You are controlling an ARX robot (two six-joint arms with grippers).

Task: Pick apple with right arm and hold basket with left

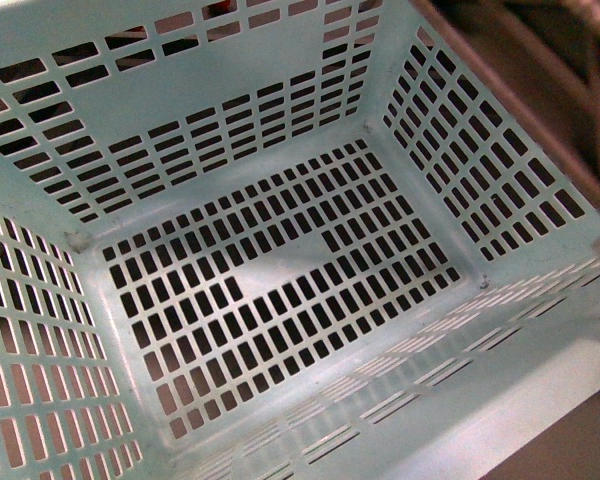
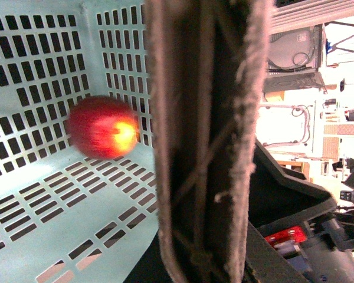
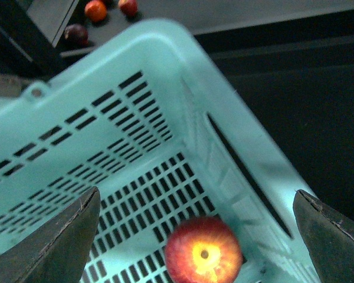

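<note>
Orange fruit (image 3: 95,10): lay well ahead of the right gripper (image 3: 196,193).
Red fruit (image 3: 128,6): sat just beside the orange fruit.
Dark purple fruit (image 3: 76,33): rested near both.

The apple (image 3: 203,257) was falling into the basket (image 3: 159,36) near its corner; the right claw (image 3: 197,192) hung spread wide above the basket.

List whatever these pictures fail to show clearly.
- Apple: blurred in the left wrist view; its surface detail is lost.
- Left claw: one close finger fills that view; its hold on the basket is hidden.
- Small fruits beyond the basket, right wrist view: too small to identify.
- Front view: apple not visible.
</note>
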